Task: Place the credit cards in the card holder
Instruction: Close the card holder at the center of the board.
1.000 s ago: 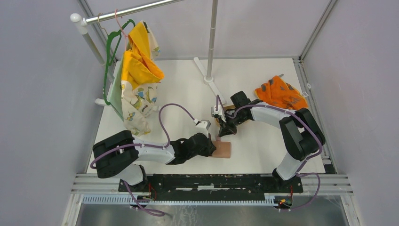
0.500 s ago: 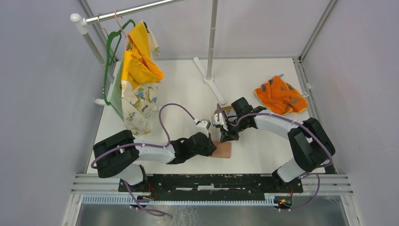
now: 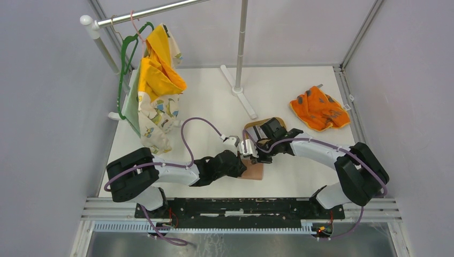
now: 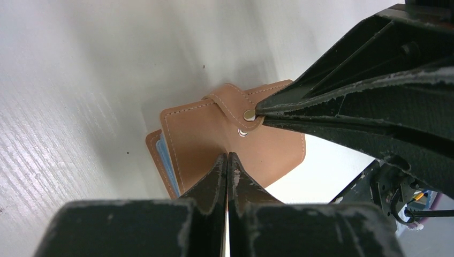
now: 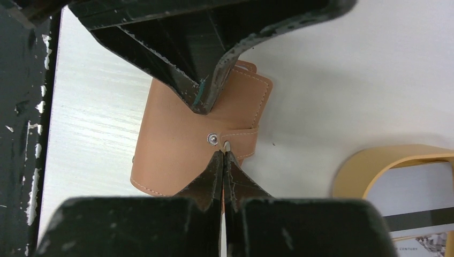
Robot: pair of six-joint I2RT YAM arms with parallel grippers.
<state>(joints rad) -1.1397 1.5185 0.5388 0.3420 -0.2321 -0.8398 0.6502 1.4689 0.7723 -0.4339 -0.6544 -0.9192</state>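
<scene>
White booth, grey walls, pretty plain setup

A white table (image 3: pixel 203 101) sits boxed in by matte grey walls (image 3: pixel 48 134) with even, soft light. There's a metal clothes rail (image 3: pixel 150 12) back left with a green hanger (image 3: pixel 124 59) and yellow cloth (image 3: pixel 158 69), an upright pole (image 3: pixel 242 43) mid-back, and an orange patterned cloth (image 3: pixel 319 108) lying over on the right.

Overhead view: bright, even, diffuse light on the white counter (image 3: pixel 214 101); shadows under the arms faint and soft, no glare, focus sharp throughout, frame rails slightly bowed at the edges. Left wrist view: counter brightest lower right, card holder (image 4: pixel 203 134) crisp with a soft grey shadow beyond it; near fingers (image 4: pixel 211 182) dark and blurred. Right wrist view: counter brightest at left, stitching sharp.
</scene>
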